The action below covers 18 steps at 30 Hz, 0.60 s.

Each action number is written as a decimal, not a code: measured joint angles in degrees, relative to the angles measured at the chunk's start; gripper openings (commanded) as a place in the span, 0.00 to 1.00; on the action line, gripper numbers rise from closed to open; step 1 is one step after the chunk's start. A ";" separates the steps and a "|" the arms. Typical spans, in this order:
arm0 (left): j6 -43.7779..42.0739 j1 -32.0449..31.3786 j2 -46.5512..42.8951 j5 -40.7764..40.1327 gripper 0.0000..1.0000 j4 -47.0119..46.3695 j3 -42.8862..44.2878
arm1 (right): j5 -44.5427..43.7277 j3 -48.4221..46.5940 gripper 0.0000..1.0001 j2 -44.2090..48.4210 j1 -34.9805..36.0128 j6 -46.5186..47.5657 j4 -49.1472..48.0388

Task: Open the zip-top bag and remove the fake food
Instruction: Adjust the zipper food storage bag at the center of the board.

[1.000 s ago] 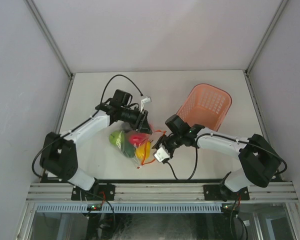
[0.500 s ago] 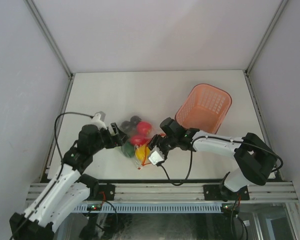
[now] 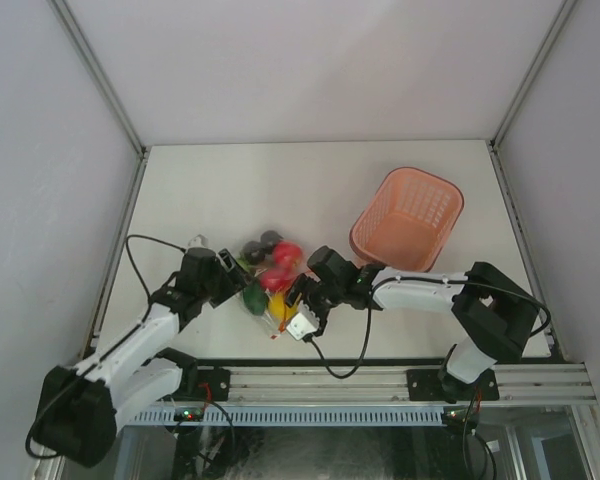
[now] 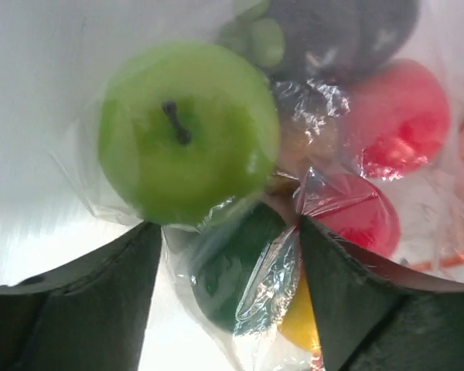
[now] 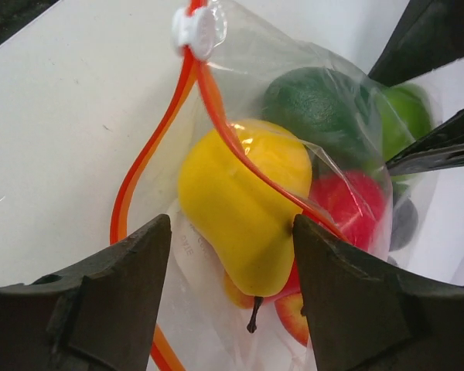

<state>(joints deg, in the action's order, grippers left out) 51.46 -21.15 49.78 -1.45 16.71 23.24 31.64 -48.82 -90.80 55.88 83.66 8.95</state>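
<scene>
Between my two grippers, on the table [image 3: 280, 190], the bag [image 3: 261, 294] is lying with the food [image 4: 187, 139] inside. I am holding the left gripper [image 3: 237, 276] and right gripper [image 3: 292, 297] wide, pinching nothing. The zip [image 5: 216, 112] is running close by the right jaws, so that arm is sitting nearer.

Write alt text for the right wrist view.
A clear zip-top bag lies open on a white table, a yellow pear just inside its parted orange-red zip strips. Red and green fruit sit behind it; the right gripper stands open below.
</scene>
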 measured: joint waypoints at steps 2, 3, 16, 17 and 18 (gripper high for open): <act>-0.85 1.40 5.31 1.27 0.68 -1.88 1.18 | -0.83 -0.04 0.66 -0.42 0.42 -0.15 -0.44; -1.36 2.21 7.50 2.01 0.66 -2.80 1.81 | -1.29 -0.15 0.67 -0.76 0.59 -0.33 -0.70; -10.45 7.21 26.77 12.87 0.61 -10.38 14.25 | -6.99 -4.24 0.70 -7.08 2.27 -7.63 -7.08; -10.97 7.21 27.54 13.73 0.61 -10.75 14.78 | -7.67 -4.66 0.70 -7.61 2.34 -8.57 -7.45; -11.54 7.21 28.09 14.32 0.62 -11.08 15.21 | -8.28 -5.03 0.70 -8.09 2.38 -9.35 -7.69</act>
<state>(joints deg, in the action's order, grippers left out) 39.92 -13.93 77.87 12.86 5.63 38.46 23.35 -53.84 -98.89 58.26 74.30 1.26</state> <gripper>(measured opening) 0.603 0.699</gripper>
